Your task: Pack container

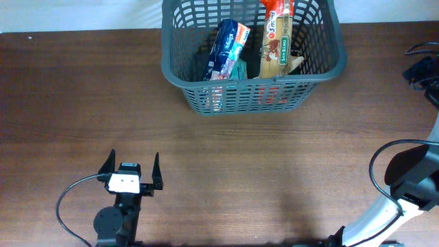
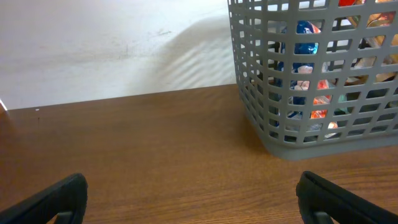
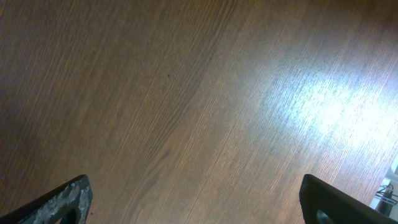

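Observation:
The container point(image 1: 254, 79), a large dark grey lattice basket, stands at the far middle of the wooden table. Inside it lean a blue snack packet point(image 1: 228, 42) and a tan and red box point(image 1: 276, 40), with smaller packets beneath them. My left gripper point(image 1: 133, 159) sits near the table's front left, open and empty, well short of the basket. In the left wrist view the container point(image 2: 267, 93) is ahead to the right of the open left gripper point(image 2: 191, 186). The right gripper point(image 3: 194, 190) is open over bare wood, holding nothing.
The right arm point(image 1: 384, 213) rises from the front right corner, and its black cable point(image 1: 376, 165) loops over the table. A white wall point(image 2: 112, 50) lies behind the table's far edge.

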